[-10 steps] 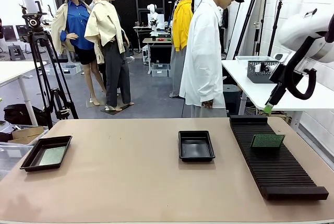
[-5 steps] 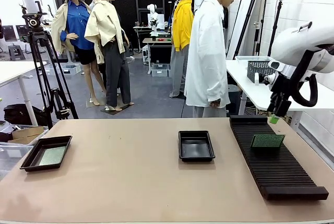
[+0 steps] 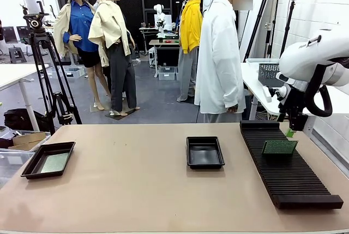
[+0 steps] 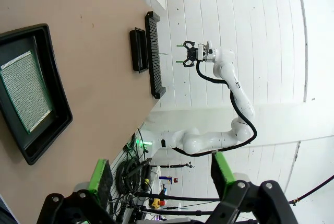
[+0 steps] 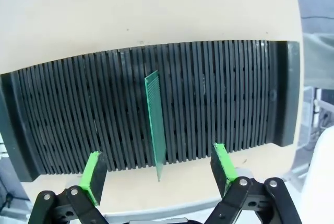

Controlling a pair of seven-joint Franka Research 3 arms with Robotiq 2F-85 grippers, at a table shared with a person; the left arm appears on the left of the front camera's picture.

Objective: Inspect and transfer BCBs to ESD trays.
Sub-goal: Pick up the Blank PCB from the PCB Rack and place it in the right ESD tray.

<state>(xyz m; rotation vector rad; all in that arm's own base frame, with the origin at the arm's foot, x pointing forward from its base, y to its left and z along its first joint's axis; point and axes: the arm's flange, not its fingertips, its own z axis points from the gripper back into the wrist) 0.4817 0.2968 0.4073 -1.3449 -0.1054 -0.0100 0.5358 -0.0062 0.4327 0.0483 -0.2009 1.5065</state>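
One BCB (image 5: 155,125) stands on edge in a slot of the black slotted rack (image 5: 62,114). Right gripper (image 5: 155,169) hangs just above it, jaws wide, holding nothing. Second BCB (image 4: 25,91) lies flat in left ESD tray (image 4: 60,114). Left gripper (image 4: 159,174) is spread wide and empty, off the table (image 4: 94,36). Centre ESD tray (image 3: 204,152) sits near the rack.

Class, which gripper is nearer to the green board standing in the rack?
Right. The right gripper hangs open just above the board on the rack; the left gripper is at the table's other end, near the tray holding another board.
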